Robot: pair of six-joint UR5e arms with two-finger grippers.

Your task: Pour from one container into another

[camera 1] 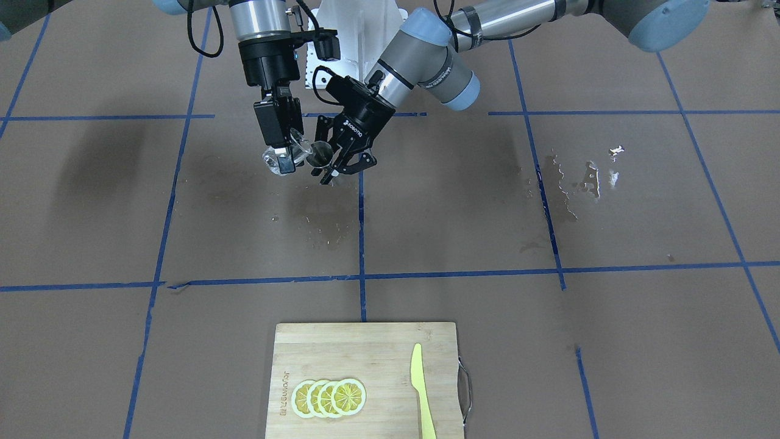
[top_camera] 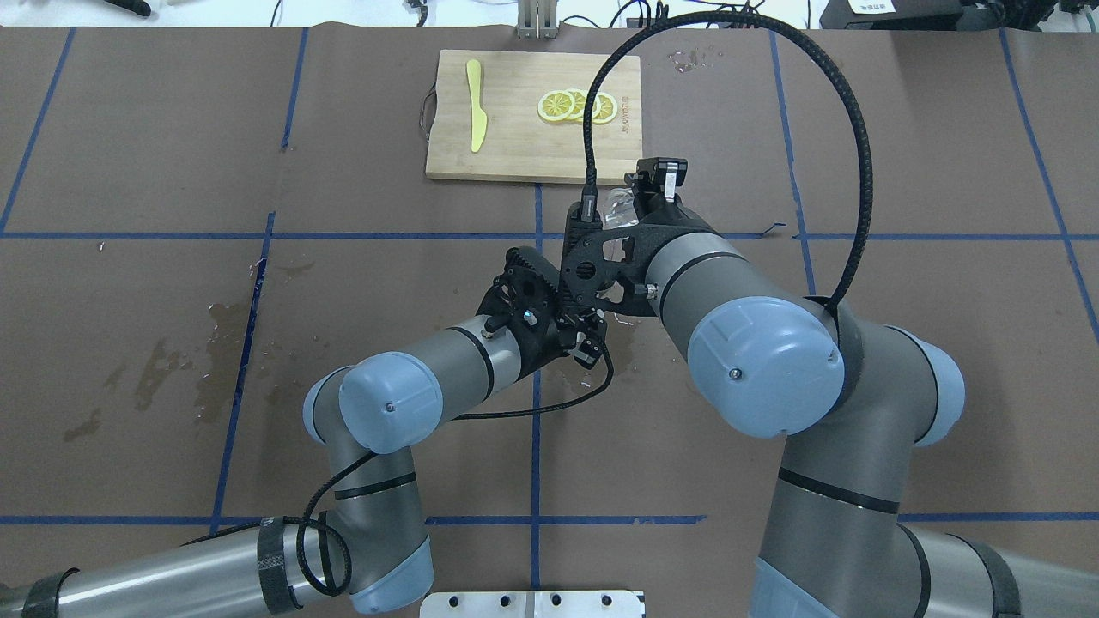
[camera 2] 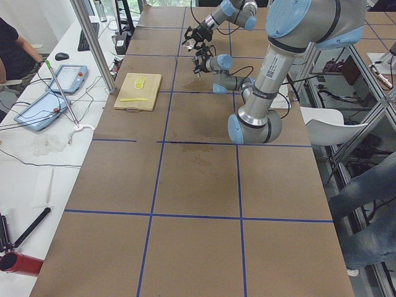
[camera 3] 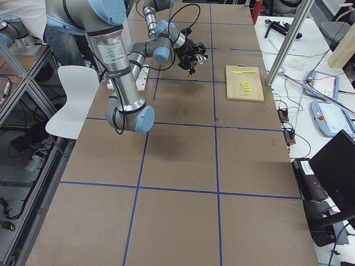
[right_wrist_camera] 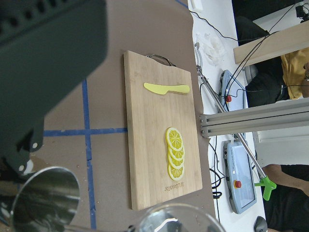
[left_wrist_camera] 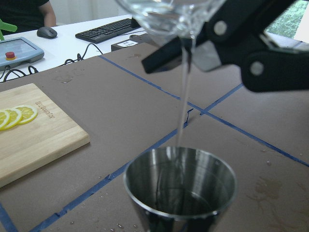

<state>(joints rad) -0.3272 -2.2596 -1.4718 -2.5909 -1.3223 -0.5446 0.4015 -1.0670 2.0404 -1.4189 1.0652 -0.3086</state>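
Note:
My right gripper [camera 1: 284, 157] is shut on the clear glass cup [camera 1: 295, 148] and holds it tilted above the table. My left gripper [camera 1: 330, 161] is shut on the steel jigger [camera 1: 319, 152] and holds it upright just beside and below the cup's rim. In the left wrist view a thin stream of water [left_wrist_camera: 185, 87] falls from the glass cup [left_wrist_camera: 169, 14] into the open top of the jigger [left_wrist_camera: 181, 186]. The right wrist view shows the cup's rim [right_wrist_camera: 176, 217] and the jigger [right_wrist_camera: 46, 198] side by side. From overhead the arms hide most of both.
A wooden cutting board [camera 1: 378, 360] with lemon slices [camera 1: 329, 397] and a yellow plastic knife [camera 1: 421, 390] lies at the table's far edge from the robot. Wet stains [camera 1: 317, 225] mark the brown paper under the grippers, and more wet marks [camera 1: 576, 180] lie on my left side.

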